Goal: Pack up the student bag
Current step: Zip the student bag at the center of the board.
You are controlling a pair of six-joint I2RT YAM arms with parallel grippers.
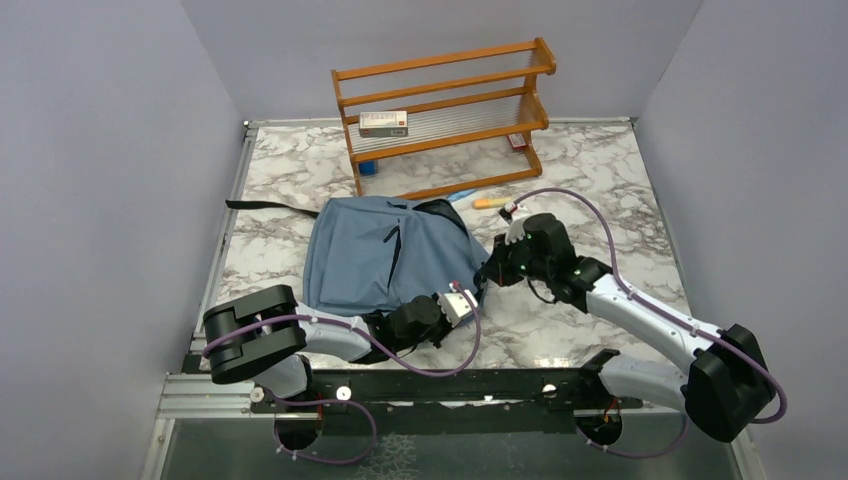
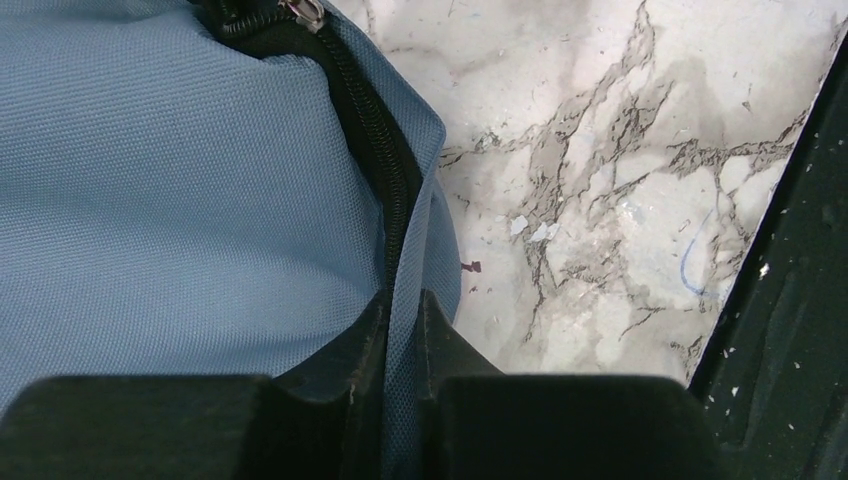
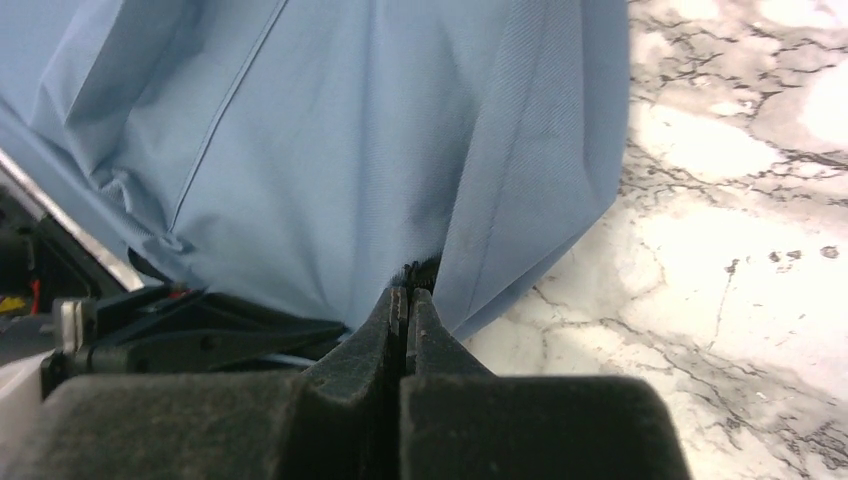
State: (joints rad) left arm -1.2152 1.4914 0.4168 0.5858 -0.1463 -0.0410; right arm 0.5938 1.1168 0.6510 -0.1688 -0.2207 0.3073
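Tension counts here, we judge: one side anchors the seam while the other draws the zipper (image 2: 375, 150). The student bag (image 1: 385, 255) lies flat on the bench (image 1: 600, 170). Our left end effector (image 2: 402, 330) is clamped on its fabric edge; the right end effector (image 3: 408, 295) is fully together at the bag's corner, grip unclear.

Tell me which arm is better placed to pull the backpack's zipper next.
Right, probably. The left gripper is clamped on the edge of the student bag beside the zipper, anchoring it. The right gripper is shut, its tips at the black trim, so it could pull; whether it holds anything is unclear.
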